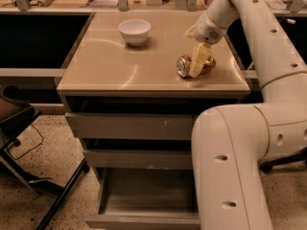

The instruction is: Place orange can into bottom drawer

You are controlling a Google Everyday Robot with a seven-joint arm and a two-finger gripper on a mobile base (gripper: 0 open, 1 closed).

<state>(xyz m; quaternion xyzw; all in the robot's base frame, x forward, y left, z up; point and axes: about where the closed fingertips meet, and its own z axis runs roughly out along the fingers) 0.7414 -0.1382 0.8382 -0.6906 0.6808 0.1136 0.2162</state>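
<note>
The orange can [183, 66] lies on its side on the beige cabinet top [115, 66], near the right front corner, silver end facing left. My gripper [198, 61] comes down from the upper right and sits right over the can's middle, covering part of it. The can rests on the top. The bottom drawer [144, 220] is pulled out below, with its grey floor [148, 190] showing and nothing in it.
A white bowl [134, 31] stands at the back middle of the cabinet top. Two shallower grey drawers [129, 126] are slightly out above the bottom one. My white arm [230, 166] fills the right foreground. A dark chair [14, 121] stands at the left.
</note>
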